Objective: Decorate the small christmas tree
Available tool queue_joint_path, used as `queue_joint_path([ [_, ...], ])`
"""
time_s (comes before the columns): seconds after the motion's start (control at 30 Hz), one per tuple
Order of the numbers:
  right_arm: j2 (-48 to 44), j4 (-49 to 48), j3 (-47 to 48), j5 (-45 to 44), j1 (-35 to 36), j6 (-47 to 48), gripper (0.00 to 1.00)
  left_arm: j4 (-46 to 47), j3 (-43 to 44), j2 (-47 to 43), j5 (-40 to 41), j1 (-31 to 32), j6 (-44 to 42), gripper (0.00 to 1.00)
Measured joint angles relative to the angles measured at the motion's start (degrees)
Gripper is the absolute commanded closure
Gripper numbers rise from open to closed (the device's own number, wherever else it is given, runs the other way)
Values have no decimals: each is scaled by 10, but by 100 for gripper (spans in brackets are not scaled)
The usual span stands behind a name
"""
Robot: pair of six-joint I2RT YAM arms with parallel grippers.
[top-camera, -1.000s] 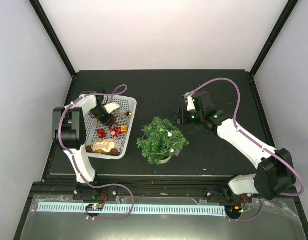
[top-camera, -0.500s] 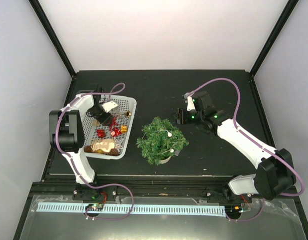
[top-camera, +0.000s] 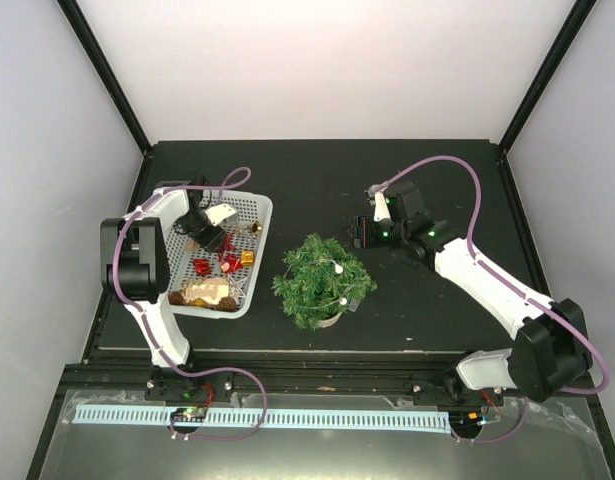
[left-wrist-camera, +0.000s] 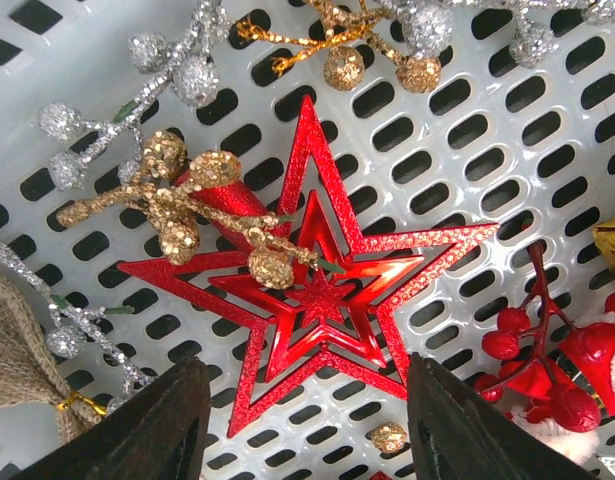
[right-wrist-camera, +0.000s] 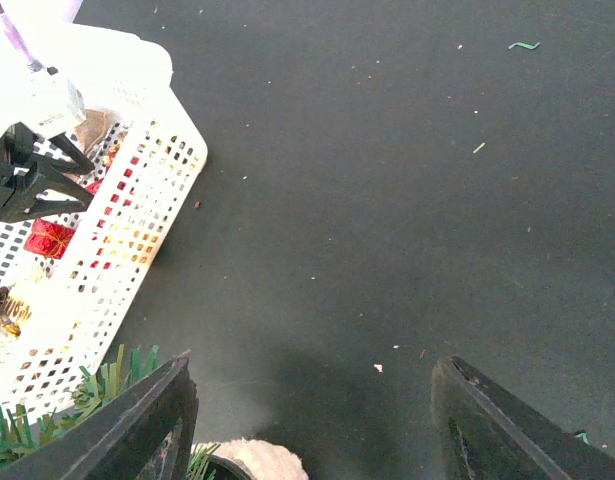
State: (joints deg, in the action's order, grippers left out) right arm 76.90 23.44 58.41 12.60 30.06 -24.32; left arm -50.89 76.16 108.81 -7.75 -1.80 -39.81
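White basket (top-camera: 257, 208) holding red star (left-wrist-camera: 322, 290), left pincer (left-wrist-camera: 305, 372) spread above it, right pincer (right-wrist-camera: 312, 368) wide, empty

the small christmas tree (top-camera: 323, 281), bushy dark green in a round cream-white pot, stands upright near the table's (top-camera: 317, 180) near edge, midway along it, a few white balls on its branches.

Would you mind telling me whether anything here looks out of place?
Only minor things: a few green scraps lie loose on the black table, and a gold berry sprig lies across the red star.
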Motion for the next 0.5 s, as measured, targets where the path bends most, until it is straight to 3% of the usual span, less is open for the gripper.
queue_joint_path([
  [0.5, 0, -1, 0, 0, 0, 0, 35, 15, -23, 4, -3, 8, 9, 22],
])
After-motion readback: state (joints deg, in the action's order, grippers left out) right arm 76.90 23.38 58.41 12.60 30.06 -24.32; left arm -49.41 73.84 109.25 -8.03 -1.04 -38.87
